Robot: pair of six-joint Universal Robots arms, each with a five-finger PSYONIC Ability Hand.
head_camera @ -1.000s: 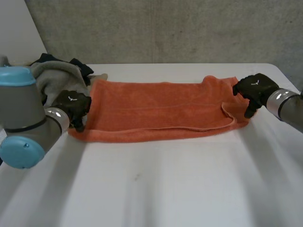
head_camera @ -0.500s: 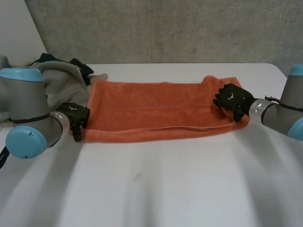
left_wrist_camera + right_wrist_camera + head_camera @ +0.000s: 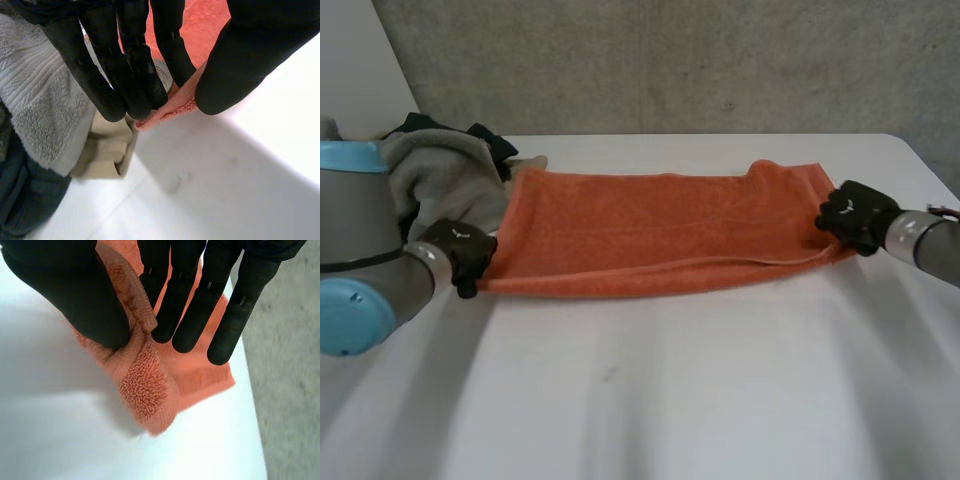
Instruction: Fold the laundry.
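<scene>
While the orange towel [image 3: 650, 232] lies spread lengthwise across the far half of the white table [image 3: 670, 400], each short end sits in a hand. Left hand [image 3: 463, 250]: at the towel's near left corner; its wrist view shows straight fingers [image 3: 135, 65] and the thumb [image 3: 240, 60] closed on that corner, pinching it. Right hand [image 3: 856, 214]: at the right end, its thumb [image 3: 80, 295] presses a raised fold of the towel's edge against nearly straight fingers [image 3: 192, 315], so it grasps cloth. The table's right edge runs just past the towel's right corner. The left end touches a pile of laundry [image 3: 445, 170] made of grey, dark and beige pieces. Open tabletop runs from the towel's near edge toward the camera. The towel is flat, with its near long edge doubled over and a slight ruck at the far right corner.
</scene>
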